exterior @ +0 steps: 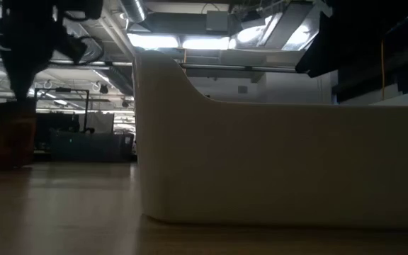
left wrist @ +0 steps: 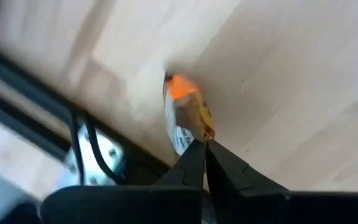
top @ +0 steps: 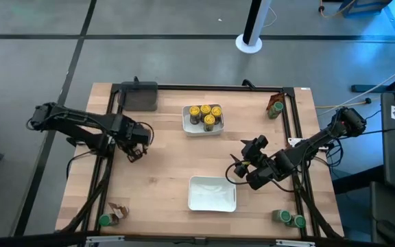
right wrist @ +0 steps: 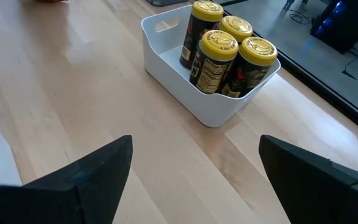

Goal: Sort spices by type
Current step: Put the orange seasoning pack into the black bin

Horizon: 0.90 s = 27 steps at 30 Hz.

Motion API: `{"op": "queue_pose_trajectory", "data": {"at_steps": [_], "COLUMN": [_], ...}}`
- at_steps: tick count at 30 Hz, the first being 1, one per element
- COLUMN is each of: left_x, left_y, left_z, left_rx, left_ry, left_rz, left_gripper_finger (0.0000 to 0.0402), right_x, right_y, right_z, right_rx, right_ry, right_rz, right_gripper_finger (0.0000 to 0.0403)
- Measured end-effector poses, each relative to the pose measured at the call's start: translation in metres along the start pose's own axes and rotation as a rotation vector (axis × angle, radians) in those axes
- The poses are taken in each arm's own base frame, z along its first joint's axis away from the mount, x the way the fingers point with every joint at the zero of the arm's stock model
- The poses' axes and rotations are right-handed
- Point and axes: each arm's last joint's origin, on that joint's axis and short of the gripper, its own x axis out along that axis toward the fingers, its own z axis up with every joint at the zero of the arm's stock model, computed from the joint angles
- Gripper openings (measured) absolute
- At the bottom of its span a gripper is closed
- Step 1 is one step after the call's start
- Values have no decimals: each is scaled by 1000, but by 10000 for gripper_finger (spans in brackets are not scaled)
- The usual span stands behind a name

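Near the bench's left edge, left gripper point(left wrist: 204, 140) is clamped on a packet point(left wrist: 184, 115), lifted. Right gripper point(right wrist: 194, 165) hangs spread, near mid-bench. Four yellow-lidded jars point(right wrist: 227, 53) fill the far tray point(right wrist: 185, 93).

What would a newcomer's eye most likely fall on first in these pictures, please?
Probably the four yellow-lidded spice jars packed in the white rectangular tray at the table's far middle. Next, the left gripper pinching a crinkled brown-orange packet over the wooden table, while the right gripper waits open beside an empty white tray.

Wooden table point(top: 163, 165): trays point(top: 212, 194), jars point(top: 289, 219), packets point(top: 120, 212).
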Motion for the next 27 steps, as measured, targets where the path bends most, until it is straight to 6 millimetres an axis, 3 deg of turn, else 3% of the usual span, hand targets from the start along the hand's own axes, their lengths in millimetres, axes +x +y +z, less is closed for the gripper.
{"op": "queue_pose_trajectory", "data": {"at_steps": [4,10,19,27], "left_x": [-21,-43,-29,-12], "left_y": [8,25,26,13], "left_z": [13,27,29,36], "left_rx": [63,-62,-113,-25], "left_ry": [-100,-171,-154,-229], "left_rz": [14,8,3,-68], "left_gripper_finger": [2,2,16,116], "right_x": [0,0,0,0], "right_y": [0,0,0,0], "right_z": [0,0,0,0], "right_rx": [0,-1,-2,-3], "right_ry": [0,2,5,6], "right_rz": [0,2,2,2], "right_gripper_finger": [349,349,349,349]}}
